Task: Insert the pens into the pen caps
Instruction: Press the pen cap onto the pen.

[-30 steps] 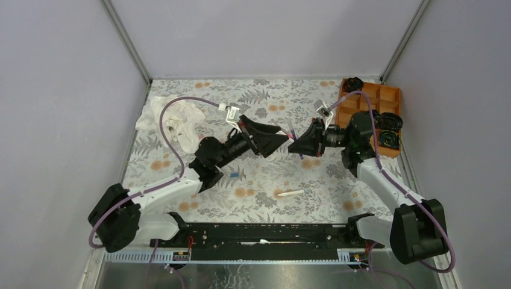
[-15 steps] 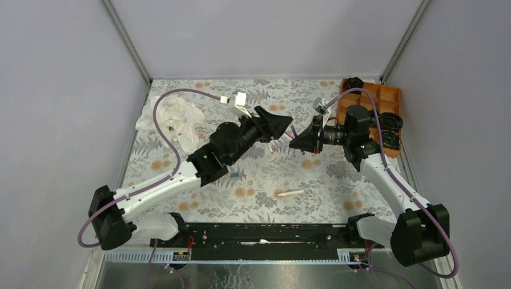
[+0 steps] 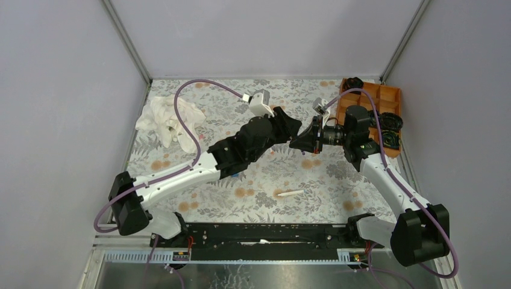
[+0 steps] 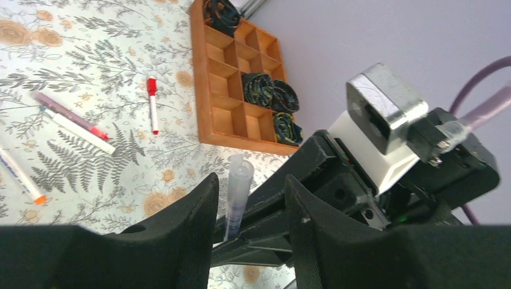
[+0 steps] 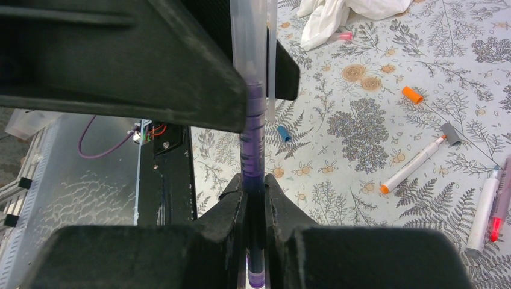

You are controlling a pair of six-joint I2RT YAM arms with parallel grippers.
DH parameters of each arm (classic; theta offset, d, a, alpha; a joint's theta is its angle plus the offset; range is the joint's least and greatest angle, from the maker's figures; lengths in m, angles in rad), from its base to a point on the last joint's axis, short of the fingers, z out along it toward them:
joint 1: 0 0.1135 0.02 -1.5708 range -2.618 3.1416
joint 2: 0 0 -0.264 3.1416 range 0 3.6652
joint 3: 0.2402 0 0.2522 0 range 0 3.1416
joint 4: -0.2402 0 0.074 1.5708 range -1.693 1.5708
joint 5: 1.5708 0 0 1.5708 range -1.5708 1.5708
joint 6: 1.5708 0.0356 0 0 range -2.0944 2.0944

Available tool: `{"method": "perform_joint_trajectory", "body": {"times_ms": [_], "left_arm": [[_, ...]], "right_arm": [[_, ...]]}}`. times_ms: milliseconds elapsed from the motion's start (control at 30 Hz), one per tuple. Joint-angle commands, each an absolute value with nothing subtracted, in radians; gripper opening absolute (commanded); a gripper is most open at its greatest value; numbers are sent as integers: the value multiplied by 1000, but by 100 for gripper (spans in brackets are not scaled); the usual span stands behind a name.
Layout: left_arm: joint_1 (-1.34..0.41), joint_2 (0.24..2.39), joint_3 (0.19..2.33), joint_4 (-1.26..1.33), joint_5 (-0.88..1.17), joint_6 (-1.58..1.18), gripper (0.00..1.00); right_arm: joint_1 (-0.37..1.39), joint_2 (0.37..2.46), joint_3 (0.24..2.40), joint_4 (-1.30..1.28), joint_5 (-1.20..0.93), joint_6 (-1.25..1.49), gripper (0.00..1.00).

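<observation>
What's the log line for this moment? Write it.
right gripper: shut on purple pen | left gripper: open around its free end

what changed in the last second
The left gripper swung right, up to the right gripper, and its jaws narrowed around the free end of the purple pen, not yet clamping it. The right gripper stayed shut on that pen; the loose white pen did not move.
</observation>
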State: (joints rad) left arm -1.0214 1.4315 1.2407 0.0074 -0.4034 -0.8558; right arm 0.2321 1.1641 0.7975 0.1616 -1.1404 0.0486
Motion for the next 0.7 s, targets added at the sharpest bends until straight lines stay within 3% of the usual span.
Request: {"method": "perform_joint_trajectory", "body": {"times_ms": [0, 433, 567, 667], "left_arm": [[-1029, 1457, 1300, -83, -491, -859, 48], [-1029, 1476, 1330, -109, -539, -854, 46], [-1029, 1483, 1340, -116, -533, -850, 35], [-1029, 1489, 1346, -121, -517, -851, 16]], "right_arm": [[231, 1141, 813, 162, -1131, 32, 0], [232, 1140, 811, 155, -1126, 26, 0], [232, 1140, 811, 153, -1124, 21, 0], [231, 1139, 812, 148, -1120, 16, 0]]}}
